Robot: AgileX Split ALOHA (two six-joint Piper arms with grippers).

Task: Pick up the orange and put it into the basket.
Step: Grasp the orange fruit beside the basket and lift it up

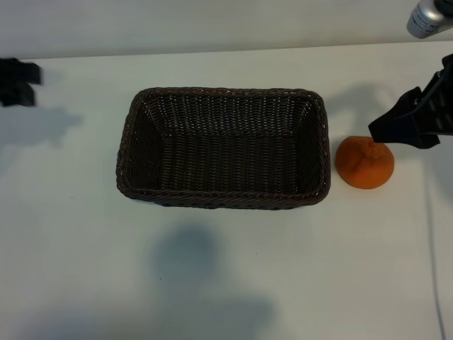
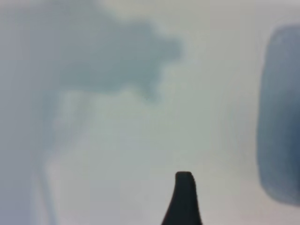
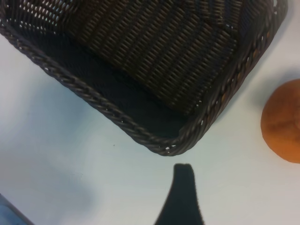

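Orange (image 1: 365, 164) on worktop (image 1: 233, 283) beside empty basket (image 1: 223, 198), just under right gripper (image 1: 396, 127); jaws open, pre-grasp. Left gripper (image 1: 20, 81) clear but moving, jaws state unclear.

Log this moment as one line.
orange: on table, right of basket | basket: empty | right gripper: open, above orange | left gripper: far left

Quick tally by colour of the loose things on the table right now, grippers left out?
Orange: 1, the orange, on the table beside the basket's right end.
Dark brown: 1, the basket, nothing in it.
Total: 2
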